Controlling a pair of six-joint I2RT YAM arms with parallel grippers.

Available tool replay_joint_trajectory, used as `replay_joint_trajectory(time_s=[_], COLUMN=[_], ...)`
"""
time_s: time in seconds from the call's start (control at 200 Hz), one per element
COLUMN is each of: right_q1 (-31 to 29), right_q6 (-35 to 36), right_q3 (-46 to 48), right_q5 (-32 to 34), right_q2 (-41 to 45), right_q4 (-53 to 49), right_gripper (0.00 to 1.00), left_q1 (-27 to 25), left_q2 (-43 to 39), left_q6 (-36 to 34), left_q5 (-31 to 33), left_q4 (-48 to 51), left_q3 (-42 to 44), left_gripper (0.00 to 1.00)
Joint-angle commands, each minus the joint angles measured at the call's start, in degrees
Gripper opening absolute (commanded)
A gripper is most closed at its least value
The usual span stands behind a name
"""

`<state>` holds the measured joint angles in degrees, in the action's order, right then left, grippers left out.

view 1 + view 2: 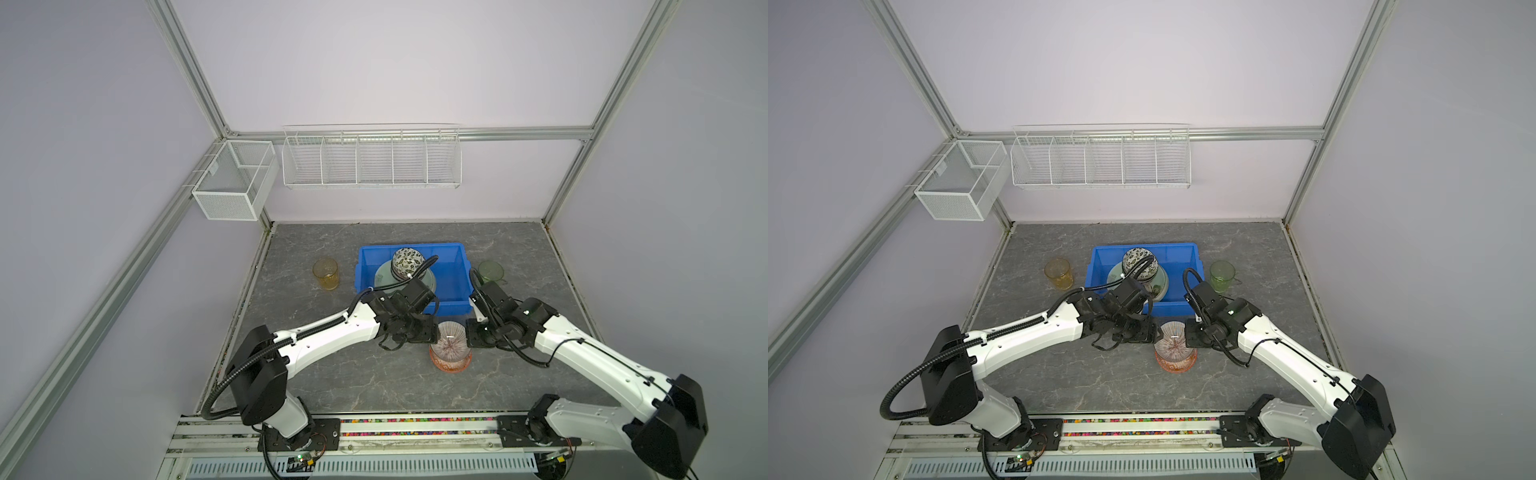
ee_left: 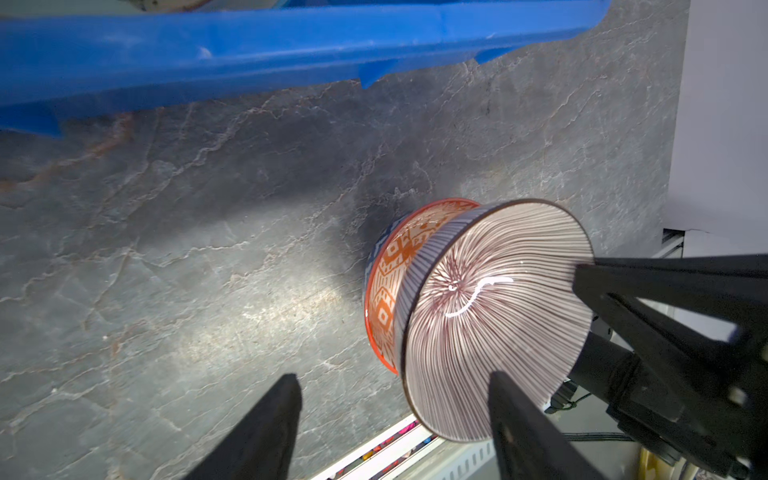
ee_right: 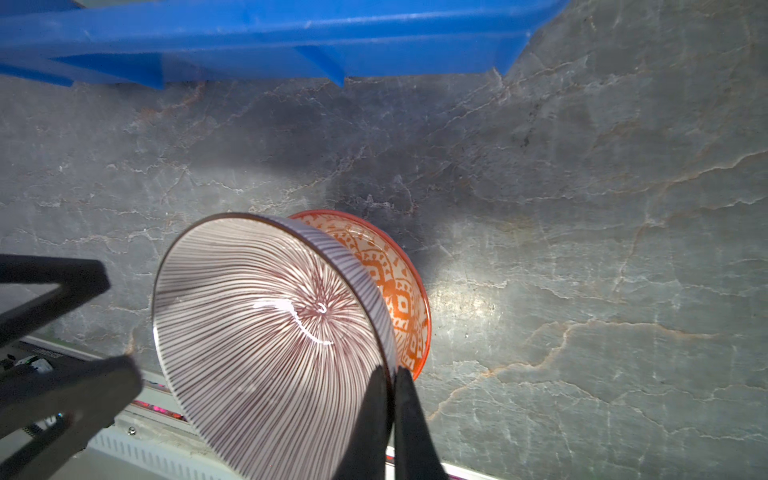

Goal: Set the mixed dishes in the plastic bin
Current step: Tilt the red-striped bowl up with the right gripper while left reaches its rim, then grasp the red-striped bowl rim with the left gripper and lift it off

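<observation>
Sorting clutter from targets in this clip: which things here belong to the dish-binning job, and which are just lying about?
Job:
- blue bin
- pale green plate and black-and-white bowl inside it
- striped bowl, orange bowl under it
- amber cup
- green cup

Lying about:
- long wire rack
- mesh basket
Both hang above the table.

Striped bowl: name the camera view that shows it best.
Right wrist view: the striped bowl is large, its lined inside nearly whole, rim pinched by the right claw. The left wrist view shows it too, partly behind the left claw. In both top views it is small and distant.
</observation>
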<state>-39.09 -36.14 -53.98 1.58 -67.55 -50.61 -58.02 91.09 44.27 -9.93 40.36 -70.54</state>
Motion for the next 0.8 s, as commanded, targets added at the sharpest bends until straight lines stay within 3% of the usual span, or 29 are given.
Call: replay_joint_trajectory(time_s=[0.0,0.525,0.795], right_q1=[0.2,0.3,0.4], right_q6=[-1.4,-2.6,-2.6], right_q3=[-2.2,-3.6,-4.3], right_q5=[-0.4,1.9,2.2], right_q2=[2.0,2.8,2.5], right_q4=[-0.1,-1.8,-1.8], right_gripper=[0.07,0.07,0.07], left_q1=[-0.4,-0.4,-0.4], left_q2=[2.1,8.6,10.4], left_q6=[-1.2,-5.8,-7.0], left_q5=[-1.1,-3.9,-4.7], left_q4=[0.0,2.6,3.1], left_q3=[-3.4,-10.1,-11.9], left_gripper=[0.64,0.23,0.15])
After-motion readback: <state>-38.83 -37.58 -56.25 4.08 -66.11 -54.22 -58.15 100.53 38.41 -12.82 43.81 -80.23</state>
